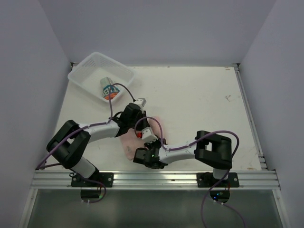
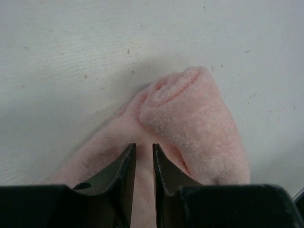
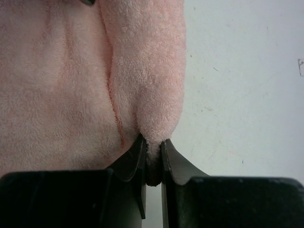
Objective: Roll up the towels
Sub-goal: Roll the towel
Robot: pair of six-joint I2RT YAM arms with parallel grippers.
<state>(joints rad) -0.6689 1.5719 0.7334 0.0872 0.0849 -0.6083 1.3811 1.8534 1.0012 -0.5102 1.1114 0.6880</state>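
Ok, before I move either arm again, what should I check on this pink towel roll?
1. Right gripper pinching a fold of the pink towel: ok.
2. Left gripper holding the towel: cannot tell; its jaws stand slightly apart over the cloth.
3. Pink towel fully rolled: not ok; one side is curled over, the rest lies flat.
4. Pink towel lying on the table, away from its edges: ok.
5. Printed towel rolled and inside the white mesh basket: ok.
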